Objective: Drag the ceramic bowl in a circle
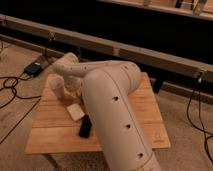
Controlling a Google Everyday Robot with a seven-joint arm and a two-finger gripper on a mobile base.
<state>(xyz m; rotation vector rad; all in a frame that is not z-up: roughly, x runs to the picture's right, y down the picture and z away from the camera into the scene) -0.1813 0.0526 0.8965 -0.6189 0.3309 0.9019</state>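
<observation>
My white arm [107, 95] reaches from the lower right across the wooden table [135, 120] and bends down at the table's far left. The gripper [74, 92] hangs just right of a white cup [56, 85], low over the tabletop. The ceramic bowl does not show; it is hidden, probably behind the wrist and gripper.
A white flat block [76, 111] and a black oblong object [85, 126] lie on the table in front of the gripper. A blue box [34, 68] and black cables [12, 82] lie on the floor at left. A long dark ledge [150, 50] runs behind the table.
</observation>
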